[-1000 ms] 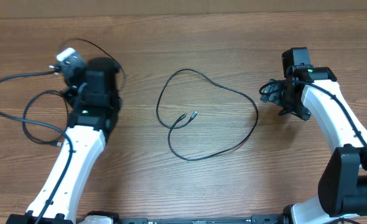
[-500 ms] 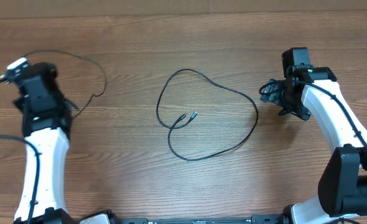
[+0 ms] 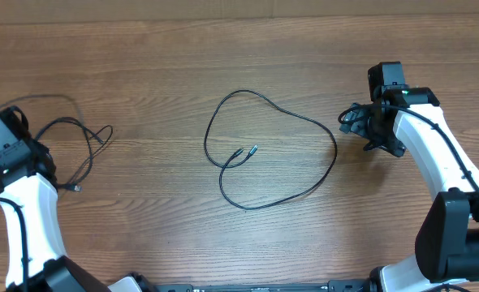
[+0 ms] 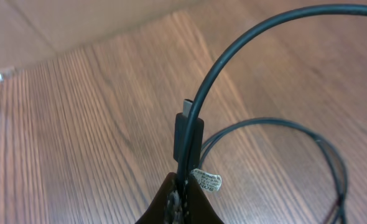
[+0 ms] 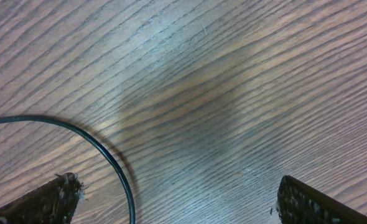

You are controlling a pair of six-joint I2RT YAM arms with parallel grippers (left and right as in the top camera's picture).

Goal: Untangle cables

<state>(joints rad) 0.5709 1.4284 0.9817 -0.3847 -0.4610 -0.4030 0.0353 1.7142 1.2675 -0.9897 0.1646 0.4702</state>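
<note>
My left gripper [image 3: 2, 130] is at the table's far left edge, blurred, and it is shut on a thin black cable [image 4: 190, 158] just below its plug [image 4: 187, 124]. A small white label [image 4: 206, 180] hangs by the fingertips. That cable trails in loose loops [image 3: 81, 138] to the right of the gripper, and one plug tip [image 3: 75, 188] lies on the wood. A second cable [image 3: 308, 122] lies in a wide loop at the table's centre, its two plug tips [image 3: 244, 152] close together. My right gripper [image 3: 355, 123] is open low over the table at that loop's right side. Part of the cable [image 5: 112, 158] lies on the table just left of its fingers [image 5: 50, 199].
The wooden table [image 3: 239, 49] runs to a pale back edge at the top of the overhead view. The white right arm [image 3: 434, 154] reaches in from the front right corner, and the white left arm [image 3: 32, 219] rises along the left edge.
My left arm has swung far to the left, carrying the held part of its cable from left of centre to the table's left edge. The centre cable and the right arm have not moved.
</note>
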